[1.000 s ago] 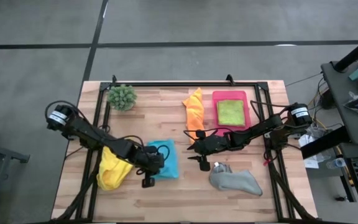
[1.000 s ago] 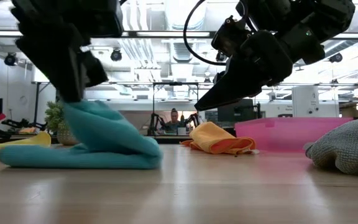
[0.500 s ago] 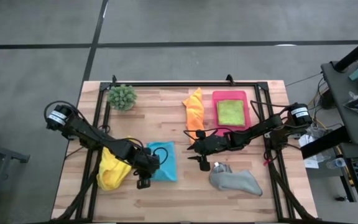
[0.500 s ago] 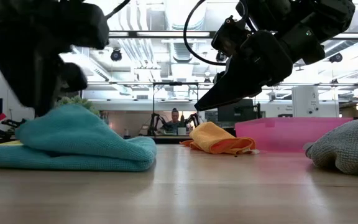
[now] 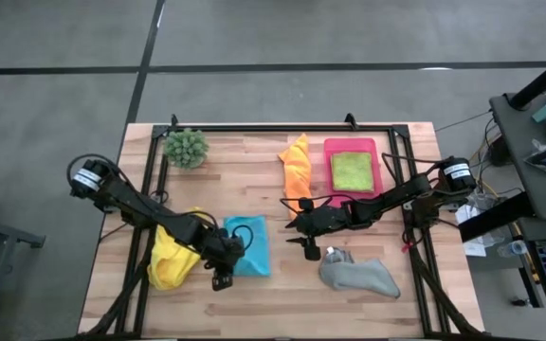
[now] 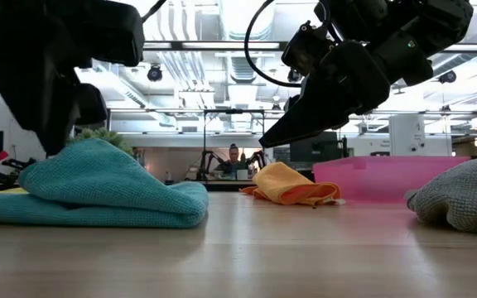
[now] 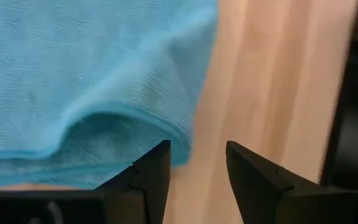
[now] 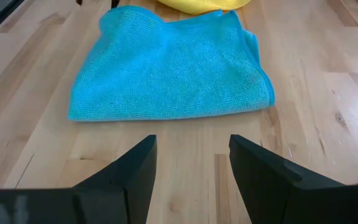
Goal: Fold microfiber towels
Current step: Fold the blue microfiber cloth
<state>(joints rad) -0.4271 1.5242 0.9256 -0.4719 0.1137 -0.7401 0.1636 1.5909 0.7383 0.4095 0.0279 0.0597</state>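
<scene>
High view: on the wooden counter the left gripper, jaws parted and empty, sits at the folded blue towel, the right gripper waits open beside it, the lime green towel lies folded in the pink tray, while yellow towel, orange towel and grey towel remain crumpled.

A spiky green plant and pink tray sit on the wooden table.

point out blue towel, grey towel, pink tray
blue towel (image 8: 166, 68): right wrist view, middle of its folded top face
grey towel (image 5: 360, 277): high view, middle of the crumpled heap
pink tray (image 5: 352, 145): high view, far rim, clear of the green cloth inside
</scene>
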